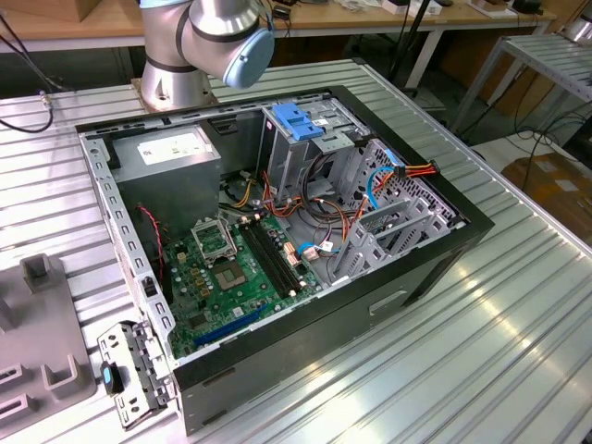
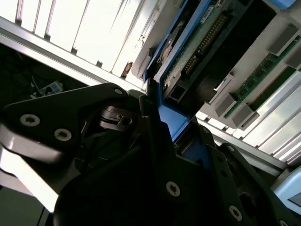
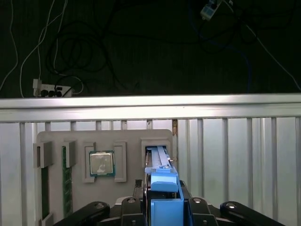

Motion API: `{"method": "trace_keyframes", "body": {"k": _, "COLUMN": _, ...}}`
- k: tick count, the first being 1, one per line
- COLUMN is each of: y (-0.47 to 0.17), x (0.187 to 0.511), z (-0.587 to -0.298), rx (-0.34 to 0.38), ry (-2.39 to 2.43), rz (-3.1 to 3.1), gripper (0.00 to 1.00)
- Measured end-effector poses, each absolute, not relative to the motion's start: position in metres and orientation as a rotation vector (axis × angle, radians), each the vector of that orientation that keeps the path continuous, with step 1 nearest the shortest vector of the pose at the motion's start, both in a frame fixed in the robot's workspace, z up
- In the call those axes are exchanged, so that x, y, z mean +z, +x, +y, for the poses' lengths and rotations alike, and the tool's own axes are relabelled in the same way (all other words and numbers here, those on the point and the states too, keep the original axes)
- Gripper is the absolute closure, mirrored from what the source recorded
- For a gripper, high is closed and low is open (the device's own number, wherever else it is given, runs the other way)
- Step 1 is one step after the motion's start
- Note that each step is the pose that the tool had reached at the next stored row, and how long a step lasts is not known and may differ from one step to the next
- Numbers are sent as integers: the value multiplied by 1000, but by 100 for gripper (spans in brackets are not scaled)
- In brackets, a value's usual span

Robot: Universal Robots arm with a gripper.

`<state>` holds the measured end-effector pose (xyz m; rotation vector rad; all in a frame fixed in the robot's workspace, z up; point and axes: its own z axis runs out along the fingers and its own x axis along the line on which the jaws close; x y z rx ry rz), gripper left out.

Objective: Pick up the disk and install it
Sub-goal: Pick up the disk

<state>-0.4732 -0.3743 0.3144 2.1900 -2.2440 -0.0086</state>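
The disk (image 3: 162,181) stands on edge in a slot of a grey fixture tray (image 3: 127,141), blue rails along its sides. In the second wrist view the disk (image 2: 188,52) shows its green circuit board and connector side. My gripper (image 3: 164,207) straddles the disk's near end, with a black finger pressed against each blue rail. In the second wrist view the gripper (image 2: 164,127) is closed on the blue rail. The open computer case (image 1: 277,231) lies on the table in the exterior view, with its metal drive cage (image 1: 305,162) under a blue latch (image 1: 296,120).
The fixture tray also holds a processor chip (image 3: 102,163) and memory sticks (image 3: 66,179). In the case are a grey power-supply box (image 1: 171,153), the motherboard (image 1: 231,277) and loose cables (image 1: 407,176). The arm's base (image 1: 203,46) stands behind the case. A metal bracket (image 1: 134,370) lies at the front corner.
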Motion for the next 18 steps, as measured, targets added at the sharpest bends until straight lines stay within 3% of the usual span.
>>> {"method": "trace_keyframes", "body": {"k": 18, "y": -473, "x": 353, "z": -374, "rx": -9, "ry": 2190, "rz": -2244, "gripper": 63}}
